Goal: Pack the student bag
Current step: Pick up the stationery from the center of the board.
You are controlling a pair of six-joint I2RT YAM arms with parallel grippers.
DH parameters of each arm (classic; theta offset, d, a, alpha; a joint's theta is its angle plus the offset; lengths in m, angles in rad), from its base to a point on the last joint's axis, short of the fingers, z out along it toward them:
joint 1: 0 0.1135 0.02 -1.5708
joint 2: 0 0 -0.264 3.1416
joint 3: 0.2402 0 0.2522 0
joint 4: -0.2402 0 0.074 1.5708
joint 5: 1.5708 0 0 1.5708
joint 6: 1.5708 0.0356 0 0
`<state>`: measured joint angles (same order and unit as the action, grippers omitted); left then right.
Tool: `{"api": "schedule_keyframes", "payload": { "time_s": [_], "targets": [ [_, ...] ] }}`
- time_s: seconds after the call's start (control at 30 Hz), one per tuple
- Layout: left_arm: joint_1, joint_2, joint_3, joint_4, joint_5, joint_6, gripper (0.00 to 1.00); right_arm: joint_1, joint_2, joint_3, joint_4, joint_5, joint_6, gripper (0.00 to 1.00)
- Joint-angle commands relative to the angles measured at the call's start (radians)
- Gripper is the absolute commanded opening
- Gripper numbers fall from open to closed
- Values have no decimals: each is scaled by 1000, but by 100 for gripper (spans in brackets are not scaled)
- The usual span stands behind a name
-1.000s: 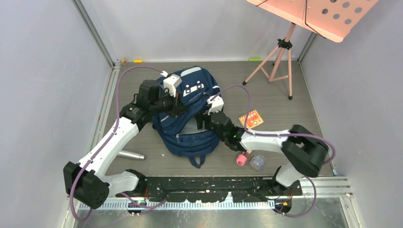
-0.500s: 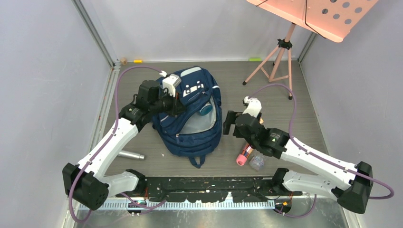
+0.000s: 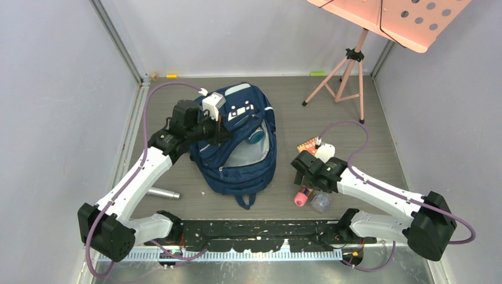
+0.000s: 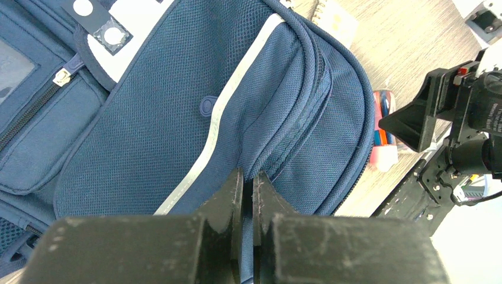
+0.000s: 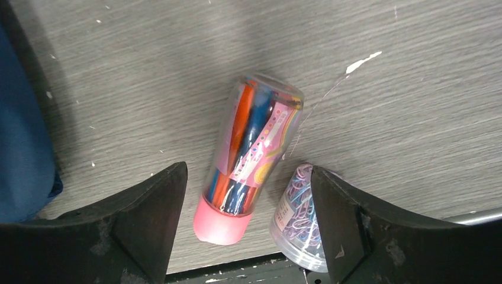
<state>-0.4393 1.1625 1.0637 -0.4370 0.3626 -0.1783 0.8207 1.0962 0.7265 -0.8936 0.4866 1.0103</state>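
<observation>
Bag pinched open, right arm over the stationery.
Top view: the student bag (image 3: pixel 237 168) lies on the grey table (image 3: pixel 367 142), main compartment gaping; the left gripper (image 3: pixel 221 128) sits at its upper flap, the right gripper (image 3: pixel 302 174) above a pen tube (image 3: pixel 302 197). Left wrist: jaws pressed together on the bag's navy fabric. Right wrist: jaws spread wide over the pen tube, a paper-clip jar (image 5: pixel 299 216) just beside it.

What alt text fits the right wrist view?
The open right gripper hangs over a clear, pink-capped tube of coloured pens lying on the grey table. A tub of pastel paper clips sits beside its cap end, and the navy student bag edges in at left.
</observation>
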Motion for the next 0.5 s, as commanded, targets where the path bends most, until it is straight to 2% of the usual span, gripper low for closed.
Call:
{"api": "schedule_keyframes", "payload": {
  "time_s": [0.0,0.3,0.47],
  "targets": [
    [4,-29,46,18,-32,-1,0,-3,20,-39,70,-32,65,79],
    [4,-25,46,17,-34,0,0,-3,125,-36,177,-11,8,66],
    [4,-24,48,15,-34,2,0,-3,208,-27,246,-19,-22,62]
  ]
}}
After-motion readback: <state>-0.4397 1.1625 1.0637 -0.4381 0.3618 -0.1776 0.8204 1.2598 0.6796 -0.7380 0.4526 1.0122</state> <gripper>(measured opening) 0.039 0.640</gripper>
